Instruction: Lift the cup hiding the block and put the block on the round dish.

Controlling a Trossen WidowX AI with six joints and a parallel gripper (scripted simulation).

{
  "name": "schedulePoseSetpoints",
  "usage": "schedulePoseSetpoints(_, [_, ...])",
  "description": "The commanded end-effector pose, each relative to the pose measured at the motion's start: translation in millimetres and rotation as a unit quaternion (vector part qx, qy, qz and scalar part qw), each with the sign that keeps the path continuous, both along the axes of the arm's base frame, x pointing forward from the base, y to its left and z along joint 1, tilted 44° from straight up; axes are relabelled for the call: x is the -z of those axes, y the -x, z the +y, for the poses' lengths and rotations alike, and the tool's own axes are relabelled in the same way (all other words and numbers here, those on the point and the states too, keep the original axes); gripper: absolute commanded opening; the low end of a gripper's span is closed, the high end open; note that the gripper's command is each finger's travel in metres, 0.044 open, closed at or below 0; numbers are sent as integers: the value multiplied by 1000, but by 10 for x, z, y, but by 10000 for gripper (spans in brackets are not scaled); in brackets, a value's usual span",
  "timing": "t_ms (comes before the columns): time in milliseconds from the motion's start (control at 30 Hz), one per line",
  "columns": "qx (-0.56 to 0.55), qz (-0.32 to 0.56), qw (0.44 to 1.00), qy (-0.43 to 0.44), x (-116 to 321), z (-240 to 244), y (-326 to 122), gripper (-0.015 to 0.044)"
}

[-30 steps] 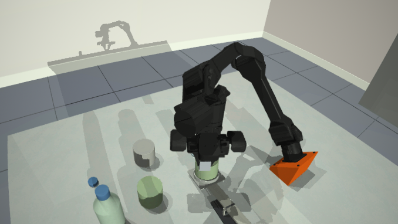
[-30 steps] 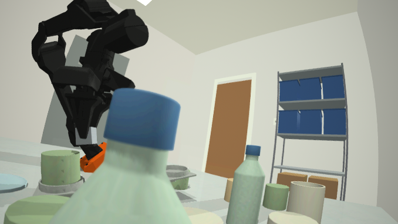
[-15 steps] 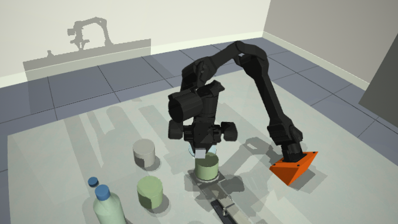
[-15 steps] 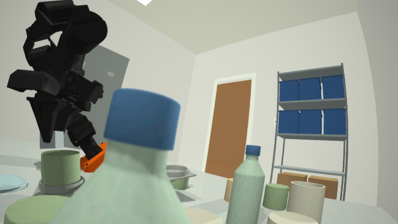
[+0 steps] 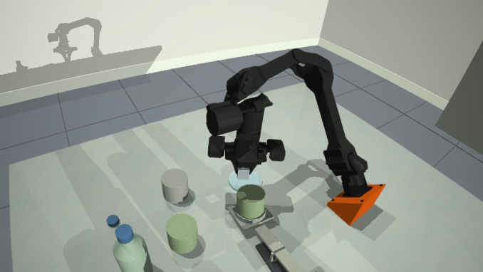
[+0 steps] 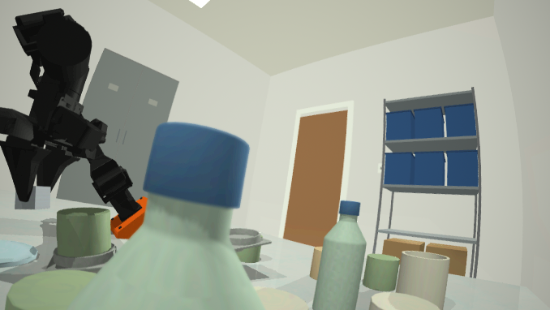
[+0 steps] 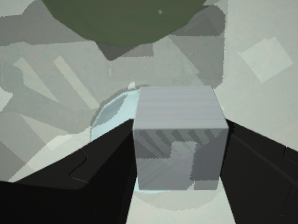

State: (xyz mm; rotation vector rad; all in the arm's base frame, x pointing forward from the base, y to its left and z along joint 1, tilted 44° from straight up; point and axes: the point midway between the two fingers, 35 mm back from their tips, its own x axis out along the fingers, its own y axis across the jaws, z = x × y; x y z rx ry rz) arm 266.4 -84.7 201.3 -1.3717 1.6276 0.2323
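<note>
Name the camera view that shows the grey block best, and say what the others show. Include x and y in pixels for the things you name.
The wrist view: the block (image 5: 243,174) (image 6: 32,198) (image 7: 181,145) appears large, two faces visible. The top view shows it small below the gripper (image 5: 244,174) (image 6: 32,195) (image 7: 181,150); the exterior view, small near the left edge.

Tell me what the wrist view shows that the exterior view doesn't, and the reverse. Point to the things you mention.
Wrist only: black gripper fingers on both opposite sides of the pale grey block (image 5: 243,174) (image 6: 32,197) (image 7: 180,150).

Exterior only: the orange wedge-shaped base (image 6: 131,221), a brown door (image 6: 318,178) and blue-capped green bottles.

Both: the block, part of the round pale-blue dish (image 5: 235,183) (image 6: 16,252) (image 7: 117,117) and a green cup (image 5: 251,206) (image 6: 83,233) (image 7: 125,20).
</note>
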Motion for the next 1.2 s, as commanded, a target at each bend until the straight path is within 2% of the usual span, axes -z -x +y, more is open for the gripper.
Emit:
schedulePoseSetpoints(0, [3,2,1000,6,-29,-102,105,0])
schedulePoseSetpoints(400, [16,5,1000,24,-117,-381,429,0])
schedulePoseSetpoints(1167, [16,5,1000,25,190,-691,407,0])
